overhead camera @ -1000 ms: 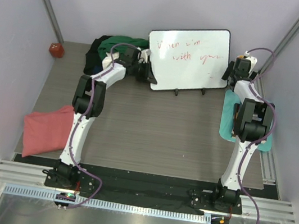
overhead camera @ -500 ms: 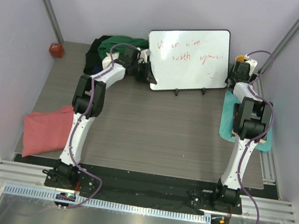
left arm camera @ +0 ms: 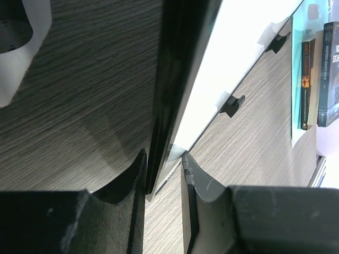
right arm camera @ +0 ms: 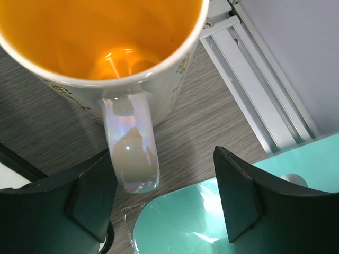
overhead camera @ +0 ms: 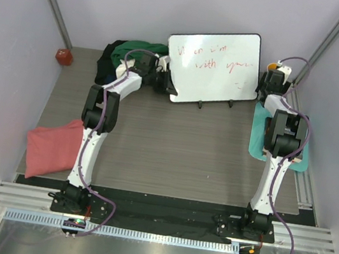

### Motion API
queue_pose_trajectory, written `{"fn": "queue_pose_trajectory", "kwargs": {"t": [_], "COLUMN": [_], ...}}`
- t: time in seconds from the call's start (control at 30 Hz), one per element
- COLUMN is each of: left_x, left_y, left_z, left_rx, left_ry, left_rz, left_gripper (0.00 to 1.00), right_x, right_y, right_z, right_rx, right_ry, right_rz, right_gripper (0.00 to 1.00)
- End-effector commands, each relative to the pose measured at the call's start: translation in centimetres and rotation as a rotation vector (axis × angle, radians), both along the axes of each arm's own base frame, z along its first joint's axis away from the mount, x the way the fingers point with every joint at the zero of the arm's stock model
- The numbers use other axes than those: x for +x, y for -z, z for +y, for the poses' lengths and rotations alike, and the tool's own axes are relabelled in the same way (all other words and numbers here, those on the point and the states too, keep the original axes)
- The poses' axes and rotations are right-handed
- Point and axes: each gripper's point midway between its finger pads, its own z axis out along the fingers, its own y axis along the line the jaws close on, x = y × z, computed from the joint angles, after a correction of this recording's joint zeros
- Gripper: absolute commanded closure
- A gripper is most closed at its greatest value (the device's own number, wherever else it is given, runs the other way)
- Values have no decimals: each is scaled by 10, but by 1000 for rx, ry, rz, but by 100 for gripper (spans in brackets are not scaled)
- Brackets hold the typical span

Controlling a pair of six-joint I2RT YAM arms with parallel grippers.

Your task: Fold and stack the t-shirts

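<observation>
The t-shirts lie at the left of the table. A dark green one (overhead camera: 140, 48), a black one (overhead camera: 109, 53) and a bit of white one (overhead camera: 124, 68) are heaped at the back. A salmon pink one (overhead camera: 53, 147) lies folded near the front left. My left gripper (overhead camera: 165, 82) (left arm camera: 164, 159) is shut on the lower left edge of the whiteboard (overhead camera: 214, 66) (left arm camera: 233, 58). My right gripper (overhead camera: 273, 77) (right arm camera: 164, 159) stands open at the back right. The handle (right arm camera: 132, 153) of a white mug (overhead camera: 273, 67) (right arm camera: 106, 32) sits between its fingers, close to the left one.
A small red ball (overhead camera: 63, 55) sits at the far left. A teal mat (overhead camera: 257, 134) (right arm camera: 212, 222) lies under the right arm, with books (left arm camera: 318, 74) on it. A metal rail (right arm camera: 254, 79) runs along the table's right edge.
The right gripper's jaws have narrowed a little around the mug handle, and the right wrist has shifted slightly toward the mug. The left arm has not moved.
</observation>
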Motion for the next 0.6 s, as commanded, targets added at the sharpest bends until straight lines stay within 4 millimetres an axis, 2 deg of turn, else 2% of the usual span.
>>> {"fn": "queue_pose_trajectory", "kwargs": {"t": [0.0,0.1,0.27,0.37,0.4,0.47,0.53,0.57], "left_x": [6,5,5,4,5,5,4,4], "left_y": [30,32,36,37,38,38,38,38], "left_z": [49,49,48,47,47,48,46,46], "left_rx": [137,135,136,133,134,133,129,129], "left_ry": [-157,-153,-148,-143,-145,-143,-139,-139], "left_rz": [90,94,102,103,106,108,110,110], "left_gripper": [100,100,100,100,100,100,100,100], "right_x": [21,26,32,30,27,22,10,7], "right_y": [-20,-16,-9,-9,-5,-15,-9,-18], "right_z": [-2,3,6,5,5,4,1,0], "right_rx": [-23,-8,10,3,1,-2,-13,-16], "right_ry": [-25,-48,-61,-58,-56,-53,-27,-17], "right_rz": [-85,-98,-99,-100,-93,-111,-97,-110], "right_gripper": [24,28,48,73,87,89,90,90]}}
